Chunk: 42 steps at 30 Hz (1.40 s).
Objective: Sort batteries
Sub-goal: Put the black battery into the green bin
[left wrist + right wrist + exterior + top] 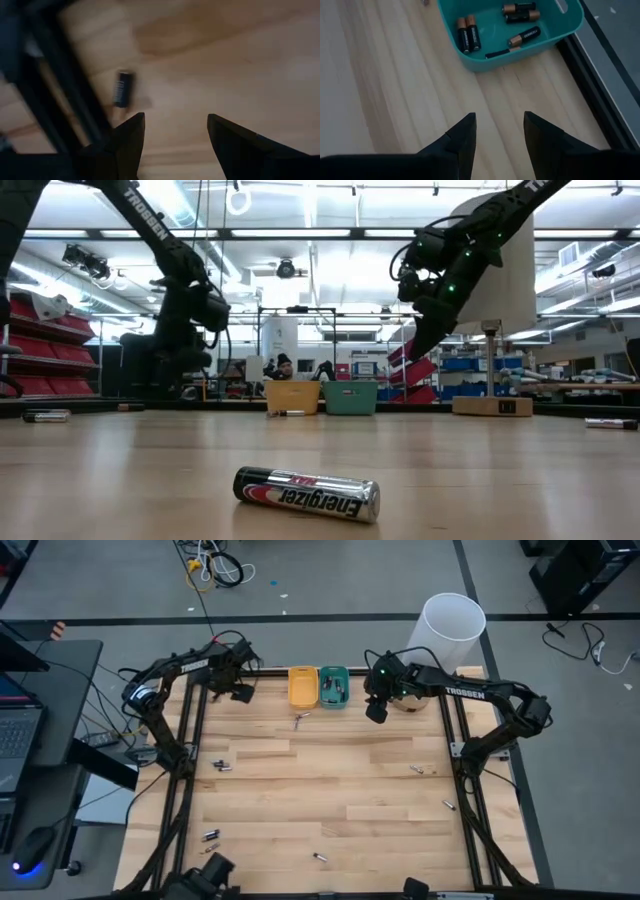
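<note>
Right gripper (499, 131) hangs above the table just beside the teal tray (334, 687), jaws parted, nothing between them: released. Left gripper (175, 131) is up near the table's far left corner, jaws wide apart, empty, over bare wood with one battery (123, 89) lying close by.

Batteries in the teal tray (470, 34): six show in the right wrist view, a pair side by side, two stacked near the far wall, one angled, one thin dark one along the near wall. Yellow tray (303, 686): empty. Loose on the table in the high view: two just in front of the trays (301, 719), about two at left (222, 765), about two at near left (210, 835), one near centre (320, 857), two at right (416, 769). Roughly nine loose; a count of tiny things, so uncertain. One is an Energizer cell (306, 493) close to the low camera.

Risks: cells roll easily, so an off-centre pinch could send one off the edge. Sizes look similar from above, so a mis-sort into the wrong tray is likely. Both arms near the trays could clash.
</note>
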{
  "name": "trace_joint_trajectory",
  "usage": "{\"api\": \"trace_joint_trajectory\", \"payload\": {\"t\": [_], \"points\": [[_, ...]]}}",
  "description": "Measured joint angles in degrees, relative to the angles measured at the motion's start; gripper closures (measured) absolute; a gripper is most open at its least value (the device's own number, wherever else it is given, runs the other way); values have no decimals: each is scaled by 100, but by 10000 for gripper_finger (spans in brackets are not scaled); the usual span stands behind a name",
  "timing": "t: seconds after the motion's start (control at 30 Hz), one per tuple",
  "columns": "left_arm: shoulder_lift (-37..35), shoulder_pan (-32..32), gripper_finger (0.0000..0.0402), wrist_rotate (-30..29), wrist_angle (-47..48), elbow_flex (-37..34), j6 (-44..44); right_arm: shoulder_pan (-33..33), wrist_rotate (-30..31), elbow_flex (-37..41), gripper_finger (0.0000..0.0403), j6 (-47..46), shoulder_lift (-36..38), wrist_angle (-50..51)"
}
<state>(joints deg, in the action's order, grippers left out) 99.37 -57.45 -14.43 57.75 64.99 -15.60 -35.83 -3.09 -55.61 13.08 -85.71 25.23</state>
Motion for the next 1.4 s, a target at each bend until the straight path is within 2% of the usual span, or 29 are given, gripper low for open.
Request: {"api": "trace_joint_trajectory", "payload": {"t": [0.1, 0.53, 0.73, 1.0, 1.3, 1.4], "points": [[0, -87, 169, -291, -15, -15, -213, 0, -1, 0, 252, 1, 0, -44], [4, -293, 172, -316, -446, -52, -746, 7, -170, -2, 253, -2, 0, -104], [162, -286, 179, -579, -531, -39, -1007, 9, -170, -4, 253, 13, 0, -101], [586, -278, 179, -927, -229, 195, -1324, 11, -234, -7, 253, 61, 0, -96], [715, -164, 179, -1019, -15, 201, -1040, 11, -280, 203, 253, 149, 0, -216], [727, -169, 179, -1037, -63, 199, -1459, 11, -302, 363, 253, 169, 0, -346]]}}
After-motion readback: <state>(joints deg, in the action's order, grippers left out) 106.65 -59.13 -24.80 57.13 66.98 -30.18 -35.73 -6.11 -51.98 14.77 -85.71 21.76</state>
